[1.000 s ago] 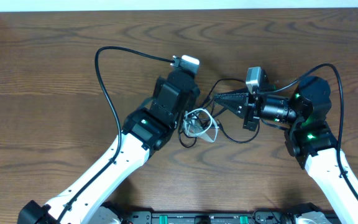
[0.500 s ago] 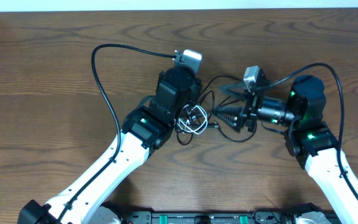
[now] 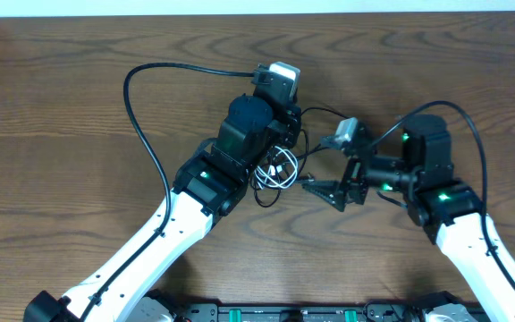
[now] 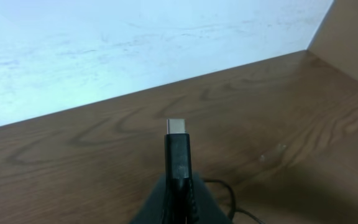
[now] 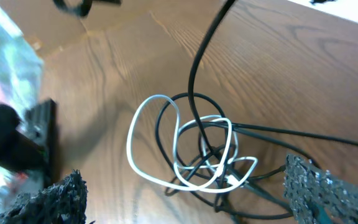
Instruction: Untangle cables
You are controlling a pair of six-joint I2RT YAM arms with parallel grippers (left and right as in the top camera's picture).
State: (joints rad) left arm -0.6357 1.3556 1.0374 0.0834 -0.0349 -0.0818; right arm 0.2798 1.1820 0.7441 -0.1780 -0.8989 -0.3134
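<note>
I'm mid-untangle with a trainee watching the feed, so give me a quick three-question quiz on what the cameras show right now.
1. True or false: the right gripper is shut on the white cable.
2. What does the left gripper pinch? A) a black cable's plug B) the white cable C) nothing
3. Fill in: in the tangle, the white cable loops among cables coloured ___.
Key: 1 false, its jaws stand open beside the tangle; 2 A; 3 black.
</note>
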